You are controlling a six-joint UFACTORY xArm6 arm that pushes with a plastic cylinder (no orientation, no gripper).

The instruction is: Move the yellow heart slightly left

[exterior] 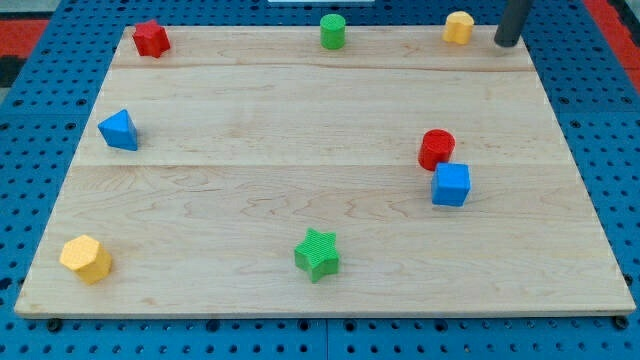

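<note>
The yellow heart [458, 27] sits at the view's top right, near the board's far edge. My tip [507, 42] is just to the right of it, a short gap apart, not touching. The rod rises from there out of the view's top. A second yellow block, a hexagon [86, 259], lies at the view's bottom left.
A green cylinder [332, 31] stands at the top middle and a red star-like block [151, 38] at the top left. A blue triangular block [119, 130] is at the left. A red cylinder [436, 149] touches a blue cube [451, 185] at the right. A green star [318, 254] is at the bottom middle.
</note>
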